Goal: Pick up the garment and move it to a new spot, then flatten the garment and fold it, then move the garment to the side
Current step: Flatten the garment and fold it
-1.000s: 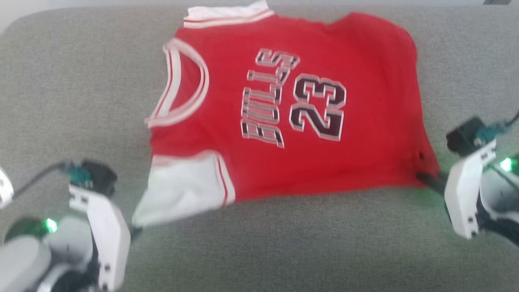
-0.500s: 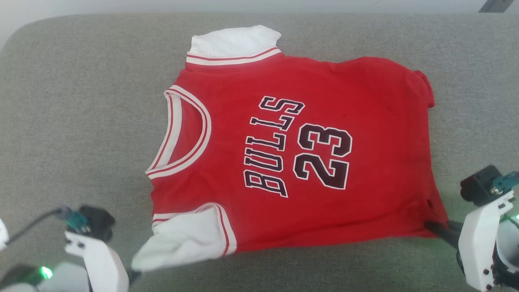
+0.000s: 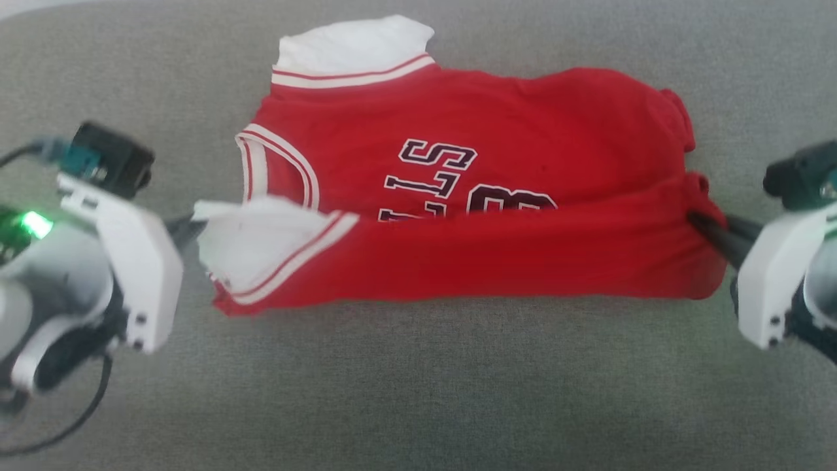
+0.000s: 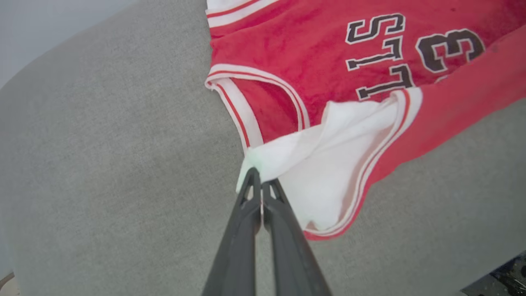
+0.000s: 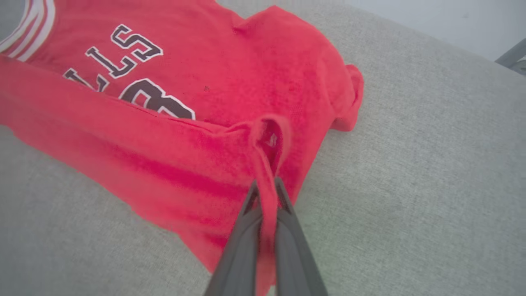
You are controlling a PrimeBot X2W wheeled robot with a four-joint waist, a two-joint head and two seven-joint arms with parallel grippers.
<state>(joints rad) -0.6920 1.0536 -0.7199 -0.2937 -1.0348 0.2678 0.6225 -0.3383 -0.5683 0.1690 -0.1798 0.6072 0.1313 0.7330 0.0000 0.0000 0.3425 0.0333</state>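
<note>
The garment (image 3: 497,131), a red shirt with white sleeves and dark lettering, lies across a grey cushion (image 3: 418,392). Its near half is lifted and folded back over the print, hiding the lower letters. My left gripper (image 3: 189,226) is shut on the near white sleeve (image 4: 328,164), pinching its edge at the fingertips (image 4: 258,181). At the other end my right gripper (image 3: 696,222) is shut on the red hem corner (image 5: 267,139), the cloth running down between its fingers (image 5: 263,205). The far white sleeve (image 3: 353,46) lies flat at the back.
The grey cushion's rounded back corner (image 4: 82,49) shows in the left wrist view, with a pale wall beyond. Bare cushion lies in front of the garment (image 3: 418,405) and to both sides. A dark cable (image 3: 65,418) loops under my left arm.
Both grippers have lifted the garment's near edge and carried it away from me over the print, so the lower lettering is now covered. The head camera has also shifted.
</note>
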